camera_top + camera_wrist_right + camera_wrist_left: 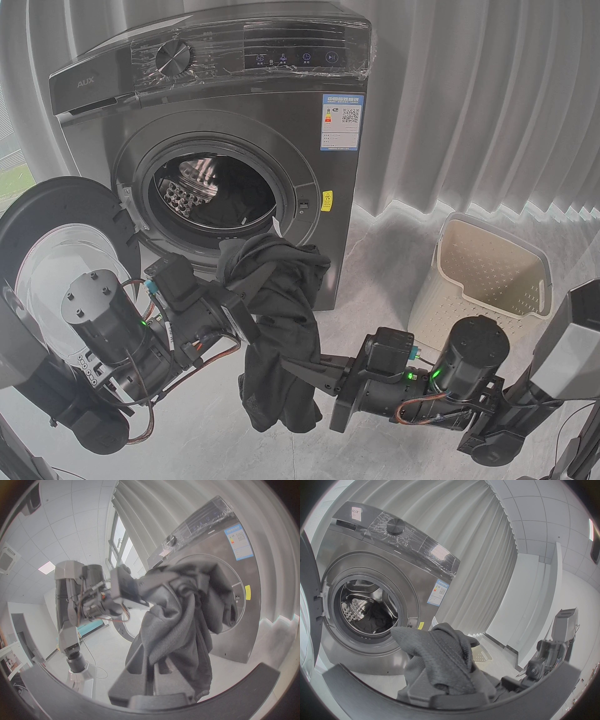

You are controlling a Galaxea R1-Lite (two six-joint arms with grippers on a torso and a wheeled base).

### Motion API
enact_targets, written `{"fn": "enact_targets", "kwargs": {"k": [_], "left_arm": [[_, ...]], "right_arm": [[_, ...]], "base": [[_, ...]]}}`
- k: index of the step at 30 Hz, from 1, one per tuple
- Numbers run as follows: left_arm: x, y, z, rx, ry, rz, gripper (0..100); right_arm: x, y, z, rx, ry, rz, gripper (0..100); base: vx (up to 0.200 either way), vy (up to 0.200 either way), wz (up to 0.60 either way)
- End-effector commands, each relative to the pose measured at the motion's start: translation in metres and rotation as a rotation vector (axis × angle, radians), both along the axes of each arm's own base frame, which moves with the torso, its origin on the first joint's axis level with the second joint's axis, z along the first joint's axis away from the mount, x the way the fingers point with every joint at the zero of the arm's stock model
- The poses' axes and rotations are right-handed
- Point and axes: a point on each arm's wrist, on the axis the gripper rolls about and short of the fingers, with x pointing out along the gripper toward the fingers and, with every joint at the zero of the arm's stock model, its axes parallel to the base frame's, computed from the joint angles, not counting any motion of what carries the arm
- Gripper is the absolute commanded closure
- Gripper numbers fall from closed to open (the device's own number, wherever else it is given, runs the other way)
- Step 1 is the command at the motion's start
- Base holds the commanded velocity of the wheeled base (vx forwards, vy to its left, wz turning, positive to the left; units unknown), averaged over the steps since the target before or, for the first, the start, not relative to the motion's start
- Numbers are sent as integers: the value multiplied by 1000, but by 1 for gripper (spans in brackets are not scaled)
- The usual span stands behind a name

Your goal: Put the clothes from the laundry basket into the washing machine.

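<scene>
left gripper [257,282] clenched on the upper bunch of the dark garment [284,312], holding it just in front of the lower lip of the drum opening [215,190] of the washing machine [250,119]; right gripper [300,367], lower and nearer the robot, pinches the hanging part, apparently so the loose tail stays off the floor [206,437]. the door [62,206] stands swung wide to the left, while the laundry basket [431,294] sits right of the machine, its bare inner walls suggesting a last piece.

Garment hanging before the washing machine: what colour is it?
Dark, near black, unpatterned; the garment shows best in head view.
</scene>
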Motion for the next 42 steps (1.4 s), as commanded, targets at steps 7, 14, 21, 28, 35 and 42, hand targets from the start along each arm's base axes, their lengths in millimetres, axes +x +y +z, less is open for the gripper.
{"fn": "enact_targets", "kwargs": {"k": [7, 14, 21, 28, 35, 42], "left_arm": [[8, 2, -8, -8, 44, 22, 0], [6, 7, -8, -10, 52, 31, 0], [-9, 15, -10, -7, 79, 7, 0], [-44, 39, -14, 4, 136, -134, 0], [-44, 49, -20, 54, 133, -119, 0], [-46, 50, -42, 216, 129, -139, 0]], "right_arm": [[-8, -8, 21, 50, -40, 4, 100], [-4, -5, 26, 70, -57, 0, 100], [2, -4, 30, 88, -72, -14, 100], [8, -6, 35, 102, -87, -33, 100], [10, -4, 41, 124, -99, -34, 100], [7, -2, 45, 137, -107, -23, 100]], "base": [[0, 0, 0], [0, 0, 0], [0, 0, 0], [0, 0, 0], [0, 0, 0], [0, 0, 0]]}}
